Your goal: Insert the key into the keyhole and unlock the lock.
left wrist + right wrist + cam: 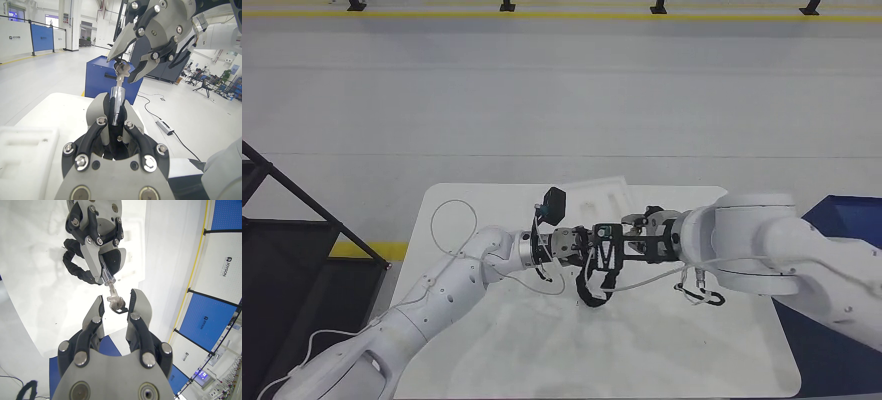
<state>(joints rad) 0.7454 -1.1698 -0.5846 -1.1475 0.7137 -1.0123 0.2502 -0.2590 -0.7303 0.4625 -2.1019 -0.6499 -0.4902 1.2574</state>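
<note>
My left gripper [114,102] is clamped on the chrome cylinder lock [106,275], holding it in the air above the white table [692,340] with its keyhole face turned toward my other arm. The lock's black fabric-sleeved cable [75,268] loops away beside it. The flat silver key [122,70] already sits with its blade in the keyhole. Its long axis runs straight on from the cylinder, and its bow points into the right gripper [117,302]. That gripper is partly open, with one pad on either side of the bow and, as far as I can see, neither touching it. The right arm is the nearer one for the turn. The bow's broad face looks partly turned toward my wrist camera, so I judge the pads would close nearer its edges. The unlock turns on a firm pinch and a twist about the key's own axis. A white foam tray [22,144] lies on the table behind the left arm.
</note>
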